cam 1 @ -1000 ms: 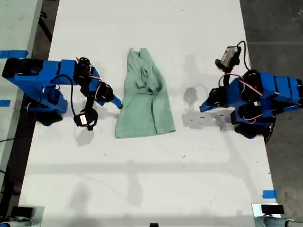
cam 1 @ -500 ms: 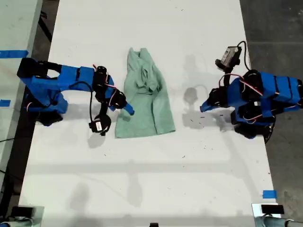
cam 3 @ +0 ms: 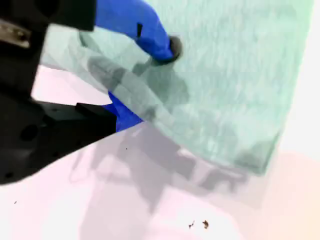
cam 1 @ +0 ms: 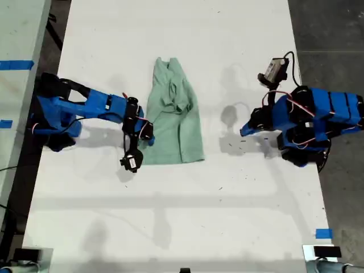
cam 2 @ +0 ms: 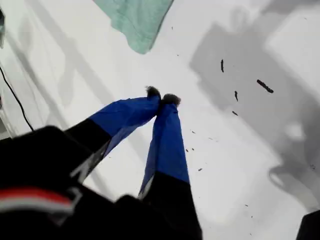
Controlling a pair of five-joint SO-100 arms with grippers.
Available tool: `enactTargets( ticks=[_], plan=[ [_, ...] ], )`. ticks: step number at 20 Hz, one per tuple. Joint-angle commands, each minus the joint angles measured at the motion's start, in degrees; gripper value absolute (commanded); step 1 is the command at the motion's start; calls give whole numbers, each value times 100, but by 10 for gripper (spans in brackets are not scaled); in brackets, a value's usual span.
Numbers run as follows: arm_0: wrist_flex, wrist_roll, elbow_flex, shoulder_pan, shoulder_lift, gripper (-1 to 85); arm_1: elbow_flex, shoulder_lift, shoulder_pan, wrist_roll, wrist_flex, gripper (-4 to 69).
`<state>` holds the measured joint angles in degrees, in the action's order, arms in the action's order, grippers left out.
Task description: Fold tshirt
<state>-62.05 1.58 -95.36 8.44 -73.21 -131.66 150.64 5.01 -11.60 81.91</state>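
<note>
At the second gripper (cam 3: 150,85), one jaw sits on top of the tshirt (cam 1: 173,122) and the other beneath its lifted edge, so the jaws are clamped on the cloth; within the last second this arm has reached from just beside the hem onto it, and the hem has shifted and lifted off the desk (cam 1: 187,222). Farther off, well apart from the garment, the first gripper (cam 2: 161,96) hovers over bare desk with its jaws pressed together and empty, which suggests the fold is only beginning.
</note>
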Motion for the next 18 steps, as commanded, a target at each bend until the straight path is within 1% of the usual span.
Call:
enactTargets(
  ticks=[1, 4, 5, 9, 11, 13, 15, 18],
  plan=[
    [-141, -176, -9, 35, -158, 1, 9, 114, -88, 70, -220, 8],
    [-281, -149, 132, 26, -185, 1, -53, 105, -114, 62, -343, 6],
    [-457, -141, 255, 18, -220, 1, -79, 105, -141, 79, -378, 6],
    [-1389, -97, 729, -44, -659, 3, -167, 114, -264, 185, -439, 3],
    [-1793, 44, 1072, -70, -896, 1, -211, 158, -290, 211, -448, 3],
    [-2312, 158, 1723, -79, -888, 1, -246, 185, -290, 220, -475, 2],
    [-2672, 246, 2435, -97, -729, 1, -272, 185, -290, 211, -501, 2],
    [-3472, 396, 4192, -149, 334, 0, -299, 193, -299, 211, -536, 1]
  ],
)
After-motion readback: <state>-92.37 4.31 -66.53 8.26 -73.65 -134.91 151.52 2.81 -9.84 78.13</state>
